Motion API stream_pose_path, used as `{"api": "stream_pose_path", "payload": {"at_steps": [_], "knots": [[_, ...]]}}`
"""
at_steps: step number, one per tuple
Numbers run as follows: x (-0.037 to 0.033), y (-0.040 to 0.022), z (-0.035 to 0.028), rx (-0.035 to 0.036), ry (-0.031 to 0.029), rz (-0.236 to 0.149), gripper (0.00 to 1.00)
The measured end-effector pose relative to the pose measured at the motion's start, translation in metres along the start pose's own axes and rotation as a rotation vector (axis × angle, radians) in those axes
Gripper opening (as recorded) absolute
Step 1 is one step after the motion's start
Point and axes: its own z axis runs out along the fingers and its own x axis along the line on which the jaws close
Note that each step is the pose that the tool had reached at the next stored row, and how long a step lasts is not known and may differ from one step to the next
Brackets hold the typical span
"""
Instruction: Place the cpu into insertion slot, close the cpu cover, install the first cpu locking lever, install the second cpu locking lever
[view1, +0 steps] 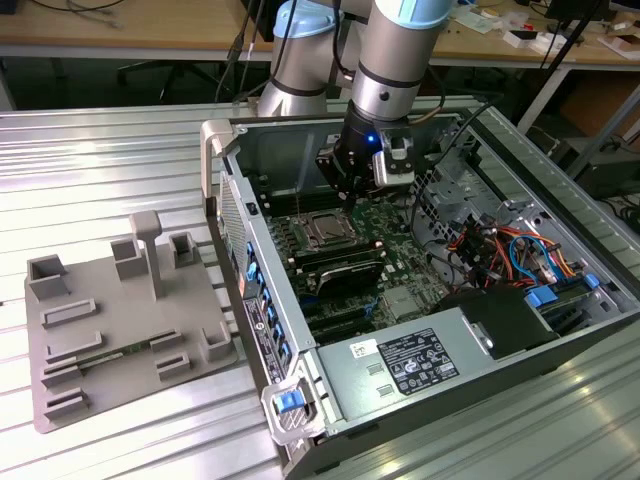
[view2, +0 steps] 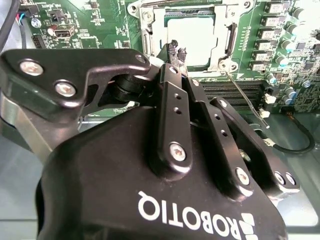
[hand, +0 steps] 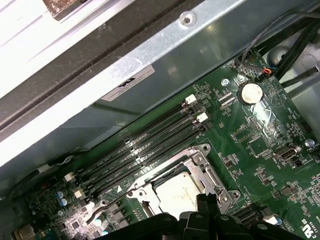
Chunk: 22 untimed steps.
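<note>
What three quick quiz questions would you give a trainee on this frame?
1. True or false: the gripper is holding the chip up off the board.
2. In the exterior view, what lies on the exterior view's left of the computer case? A) a grey holder plate B) a keyboard C) a monitor
3. Short answer: in the first wrist view, which long black parts run beside the chip?

Key
1. False: the chip lies seated down on the green board, with the gripper just above it.
2. A: the grey holder plate sits on the table next to the case.
3. The memory slots.
</note>
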Motion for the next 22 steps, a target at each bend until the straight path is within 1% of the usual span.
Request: {"api": "stream_pose_path", "payload": {"at_steps": [22], "knots": [[0.0000,0.0000,0.0000,-0.0024,-0.0007,-0.062,0.11]]}}
